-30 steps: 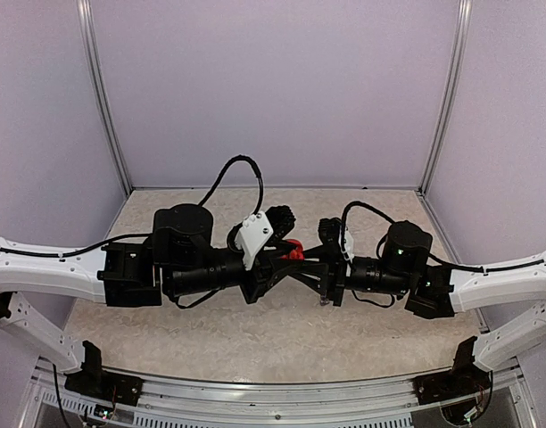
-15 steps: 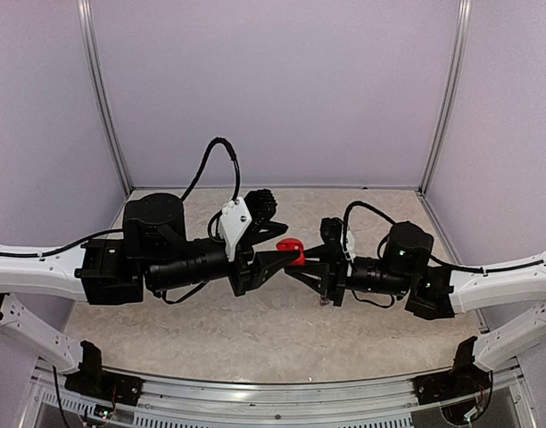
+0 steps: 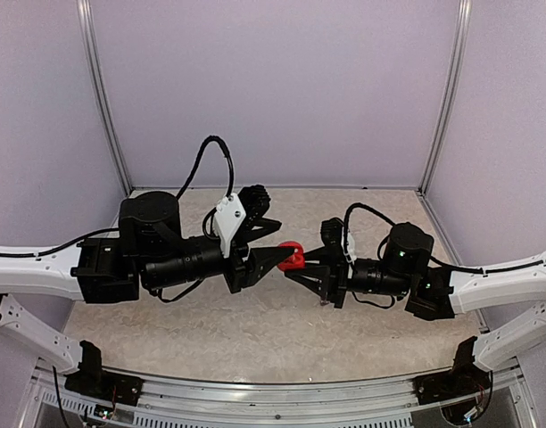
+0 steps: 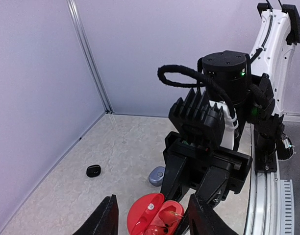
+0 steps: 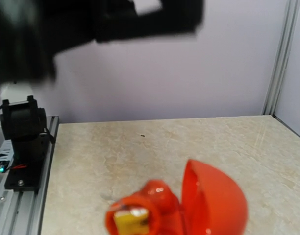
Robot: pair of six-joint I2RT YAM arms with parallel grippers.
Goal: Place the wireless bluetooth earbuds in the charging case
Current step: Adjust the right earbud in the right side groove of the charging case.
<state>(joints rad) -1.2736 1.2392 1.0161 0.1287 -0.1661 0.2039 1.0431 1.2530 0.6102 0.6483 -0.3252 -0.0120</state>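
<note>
While open, left hand (image 4: 151, 215) (empty) beside case (image 5: 213, 200).

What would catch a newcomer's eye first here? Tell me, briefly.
The bright red case, lid open, sits between the left gripper and right gripper over the table's middle. In the left wrist view, a small black case and a grey case lie on the table beyond it.

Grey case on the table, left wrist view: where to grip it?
Probably from straight above, pinching two opposite sides of the grey case, low near the table. It lies flat, a rounded pebble whose domed top offers no edge to catch.
</note>
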